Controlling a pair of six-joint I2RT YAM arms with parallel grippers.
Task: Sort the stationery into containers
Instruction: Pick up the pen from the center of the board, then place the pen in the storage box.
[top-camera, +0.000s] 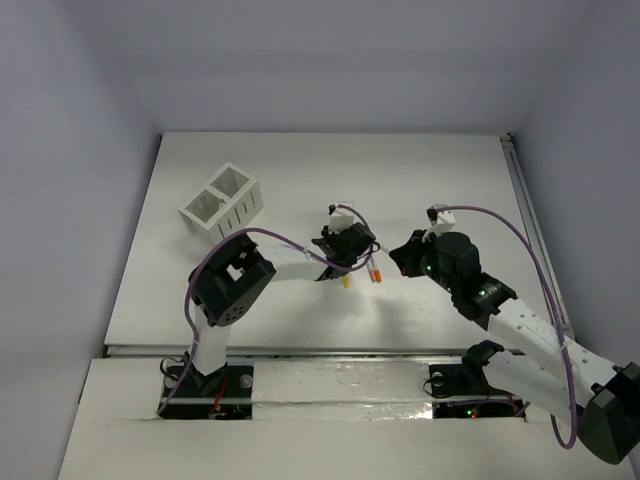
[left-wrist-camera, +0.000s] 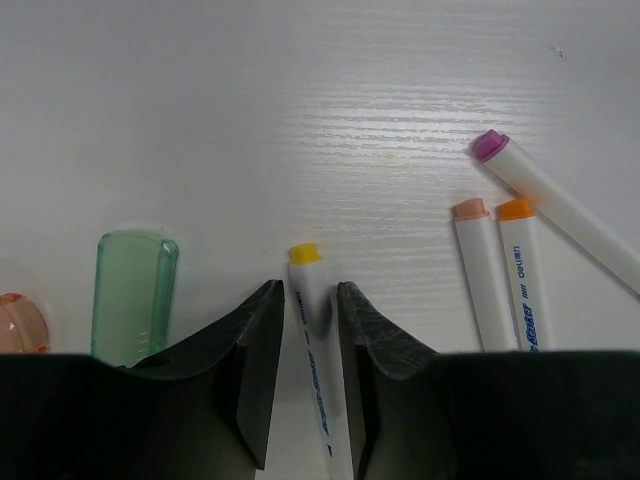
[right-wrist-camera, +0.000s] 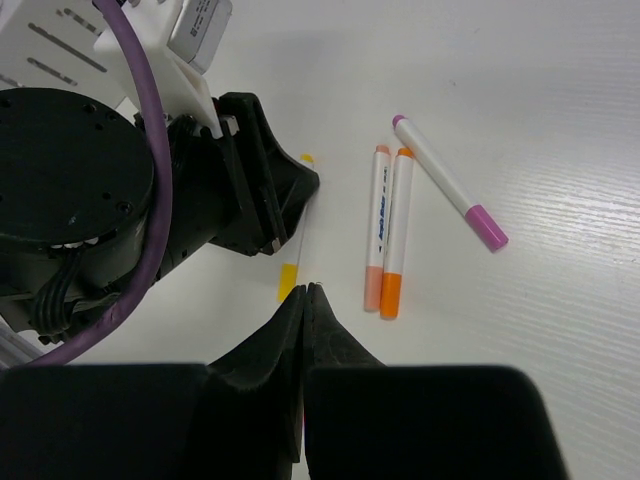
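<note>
Our left gripper (left-wrist-camera: 310, 292), nearly shut, straddles the light, stiff, slick yellow-capped pen (left-wrist-camera: 318, 380) at lower centre; we'd pinch mid-barrel.

The left arm (top-camera: 232, 285) and right arm (top-camera: 500, 305) are each built of chunky black joint housings linked by smooth white segments. A thick purple cable (right-wrist-camera: 145, 100) loops along each. A white plastic block (top-camera: 343, 212) sits on each wrist. The left claw (left-wrist-camera: 308, 300) and right claw (right-wrist-camera: 305, 292) have matte black, wedge-shaped fingers. Tiny green lights (top-camera: 428, 268) dot the right arm's housings.
</note>
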